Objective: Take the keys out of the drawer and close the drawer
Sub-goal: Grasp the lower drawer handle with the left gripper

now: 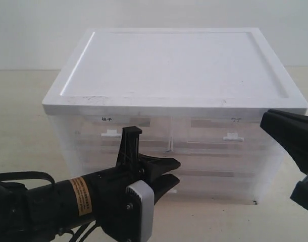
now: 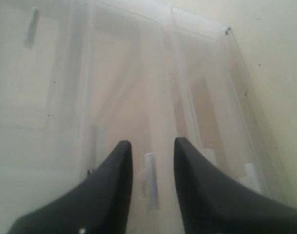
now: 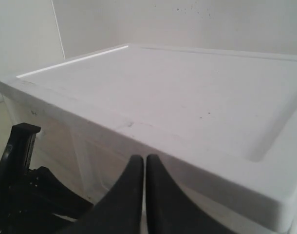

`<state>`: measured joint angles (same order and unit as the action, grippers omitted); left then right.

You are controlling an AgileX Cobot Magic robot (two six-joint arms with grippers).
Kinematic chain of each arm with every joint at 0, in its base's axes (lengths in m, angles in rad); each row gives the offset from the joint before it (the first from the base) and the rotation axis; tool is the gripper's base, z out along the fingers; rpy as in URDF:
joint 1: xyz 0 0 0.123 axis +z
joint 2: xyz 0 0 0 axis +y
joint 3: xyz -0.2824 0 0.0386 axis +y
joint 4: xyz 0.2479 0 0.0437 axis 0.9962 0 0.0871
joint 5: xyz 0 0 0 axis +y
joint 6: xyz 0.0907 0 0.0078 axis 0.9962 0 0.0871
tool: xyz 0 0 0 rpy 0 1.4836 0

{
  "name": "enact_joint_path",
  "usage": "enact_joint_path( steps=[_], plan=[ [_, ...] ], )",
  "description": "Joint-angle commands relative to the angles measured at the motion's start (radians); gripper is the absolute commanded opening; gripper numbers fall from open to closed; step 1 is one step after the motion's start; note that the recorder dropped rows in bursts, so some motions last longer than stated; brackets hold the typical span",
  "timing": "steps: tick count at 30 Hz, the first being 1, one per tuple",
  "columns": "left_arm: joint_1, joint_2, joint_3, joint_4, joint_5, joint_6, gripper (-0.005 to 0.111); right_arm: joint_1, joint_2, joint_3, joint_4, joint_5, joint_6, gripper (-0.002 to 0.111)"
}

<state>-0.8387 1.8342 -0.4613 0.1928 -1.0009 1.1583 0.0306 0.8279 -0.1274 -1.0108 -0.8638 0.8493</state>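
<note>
there, left gripper (image 2: pixel 151 141) astride drawer handle (image 2: pixel 149 179)

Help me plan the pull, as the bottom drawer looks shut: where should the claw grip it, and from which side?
Grip the small white handle at the front middle of the bottom drawer, coming straight in from the front. It is the only part that sticks out of the flat face. The open left claw points at that face.

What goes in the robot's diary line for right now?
left tool: open, astride drawer handle | right tool: shut, by cabinet top | drawer: closed | keys: unseen
</note>
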Motion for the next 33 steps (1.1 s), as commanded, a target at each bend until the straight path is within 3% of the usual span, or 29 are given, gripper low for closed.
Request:
enact_joint_path(
  steps=[1,7,12,17,20,25,33],
  plan=[
    [-0.008,0.005,-0.004,-0.079,-0.016,0.041,0.027,0.001,0.003,-0.006,0.002,0.0,-0.003,0.0],
    [-0.008,0.009,-0.004,-0.107,0.015,0.051,0.022,0.001,0.003,-0.006,0.0,0.0,-0.003,0.0],
    [-0.008,0.011,-0.004,-0.107,0.028,0.059,0.005,0.001,0.003,-0.006,-0.007,0.0,-0.003,0.0],
    [-0.018,0.011,-0.004,-0.107,0.039,0.062,0.004,0.001,0.003,-0.006,-0.006,0.007,-0.003,0.0],
    [-0.082,0.011,0.002,-0.186,0.042,0.092,0.004,0.001,0.003,-0.006,-0.006,0.007,-0.003,0.0],
    [-0.223,0.005,0.022,-0.471,0.048,0.274,0.004,0.001,0.003,-0.006,-0.006,0.01,-0.001,0.0],
    [-0.346,-0.098,0.074,-0.526,0.089,0.274,0.004,0.001,0.003,-0.006,-0.006,0.021,0.001,0.0]
  ],
)
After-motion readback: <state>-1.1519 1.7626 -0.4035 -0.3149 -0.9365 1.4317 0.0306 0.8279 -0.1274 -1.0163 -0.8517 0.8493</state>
